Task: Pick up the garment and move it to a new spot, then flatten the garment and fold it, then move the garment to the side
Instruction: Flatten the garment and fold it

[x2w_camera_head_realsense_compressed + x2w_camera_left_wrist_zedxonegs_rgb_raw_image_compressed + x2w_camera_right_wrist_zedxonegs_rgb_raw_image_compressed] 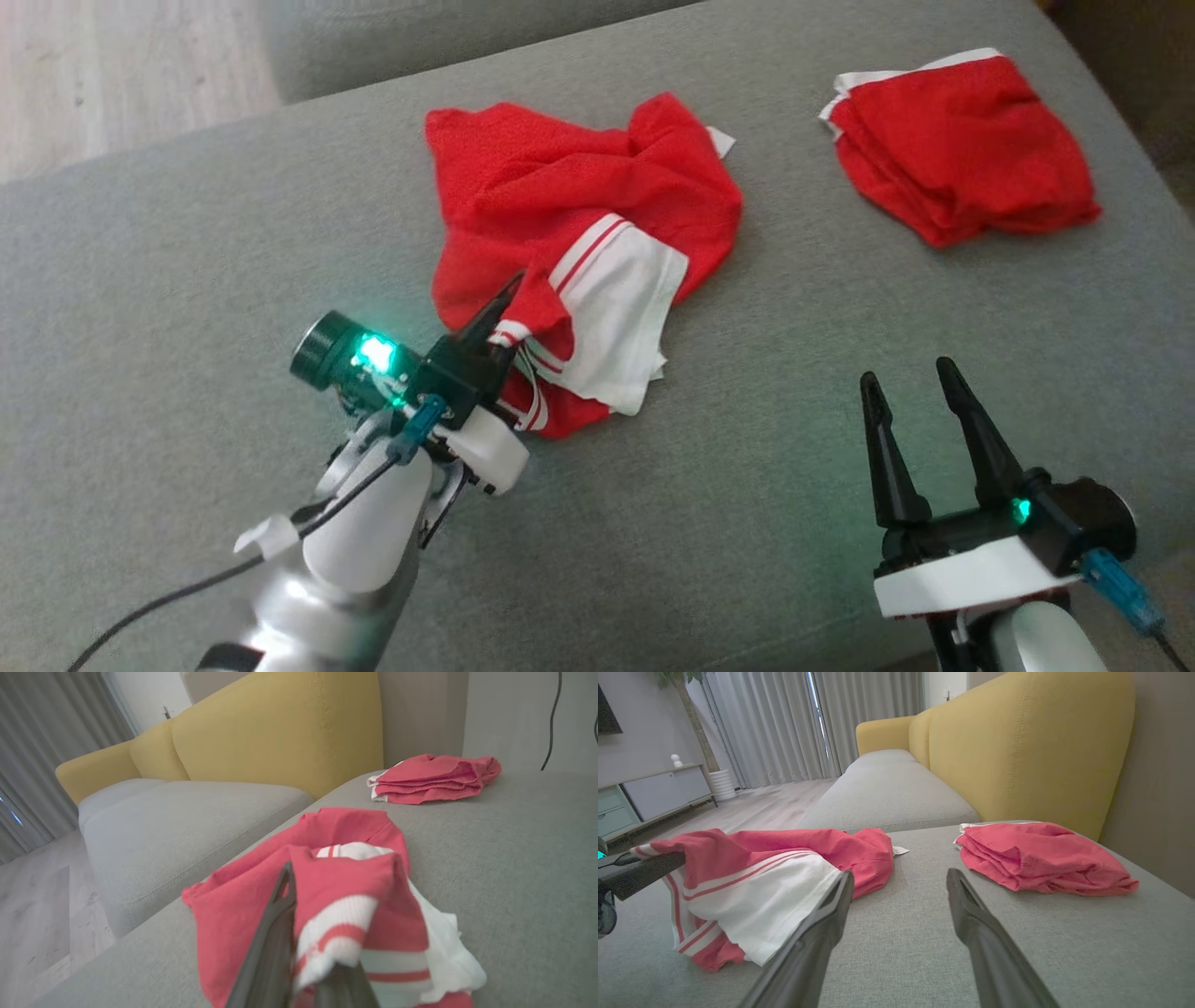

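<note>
A crumpled red garment with a white panel and red stripes lies mid-cushion on the grey sofa. My left gripper is shut on the garment's striped near edge. In the left wrist view that cloth drapes over the fingers and hides one of them. The right wrist view shows the same garment with its pinched corner lifted at the left. Near the cushion's front right, my right gripper stands open, holding nothing and well clear of the garment.
A second red garment lies folded at the cushion's far right. The grey cushion stretches bare to the left and front. A yellow backrest rises behind, another seat cushion adjoins, and wooden floor lies beyond.
</note>
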Controlling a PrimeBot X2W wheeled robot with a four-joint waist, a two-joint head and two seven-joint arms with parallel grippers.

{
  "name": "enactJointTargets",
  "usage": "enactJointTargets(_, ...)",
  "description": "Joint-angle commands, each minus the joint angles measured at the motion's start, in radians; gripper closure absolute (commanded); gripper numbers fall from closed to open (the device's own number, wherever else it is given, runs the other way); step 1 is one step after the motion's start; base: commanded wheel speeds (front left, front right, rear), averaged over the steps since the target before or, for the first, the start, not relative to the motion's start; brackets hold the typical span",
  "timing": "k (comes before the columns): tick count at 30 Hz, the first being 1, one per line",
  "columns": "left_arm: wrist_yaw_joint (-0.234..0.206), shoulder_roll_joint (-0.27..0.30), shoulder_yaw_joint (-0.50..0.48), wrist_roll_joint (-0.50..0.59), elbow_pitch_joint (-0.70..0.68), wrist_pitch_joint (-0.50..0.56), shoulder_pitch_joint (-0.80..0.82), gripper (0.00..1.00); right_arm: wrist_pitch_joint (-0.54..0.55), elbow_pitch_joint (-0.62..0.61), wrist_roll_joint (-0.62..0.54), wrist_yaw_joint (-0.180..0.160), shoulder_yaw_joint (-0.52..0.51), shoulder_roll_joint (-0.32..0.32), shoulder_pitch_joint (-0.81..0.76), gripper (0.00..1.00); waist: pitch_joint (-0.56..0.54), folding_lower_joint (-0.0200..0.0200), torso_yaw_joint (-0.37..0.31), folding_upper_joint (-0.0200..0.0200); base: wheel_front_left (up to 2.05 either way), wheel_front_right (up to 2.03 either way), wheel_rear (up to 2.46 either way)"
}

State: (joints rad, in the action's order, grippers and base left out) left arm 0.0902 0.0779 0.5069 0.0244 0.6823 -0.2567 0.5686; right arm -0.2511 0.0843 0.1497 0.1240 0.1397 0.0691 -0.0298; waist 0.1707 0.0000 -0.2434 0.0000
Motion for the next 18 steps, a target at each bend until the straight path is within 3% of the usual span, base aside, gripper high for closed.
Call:
enactJointTargets(1,0.009,0.015,-0.015,-0.01,-0.034,-0.005,0.071,1.0,-0.011,-0.03,0.005,0.007,0.021,-0.003,0.018,0.0,-0.013,0.0,-0.016,0.0,0.0,0.0,0.0)
enactJointTargets(12,0.04,0.029,0.064,-0.081,-0.146,-0.005,0.475,1.0,-0.011,-0.031,0.009,0.007,0.037,-0.015,0.013,0.0,-0.063,0.0,-0.06,0.0,0.0,0.0,0.0)
enactJointTargets(18,0.04,0.068,0.024,-0.155,-0.172,-0.005,0.643,1.0,-0.011,-0.038,0.008,0.007,0.029,-0.016,0.003,0.0,-0.077,0.0,-0.044,0.0,0.0,0.0,0.0)
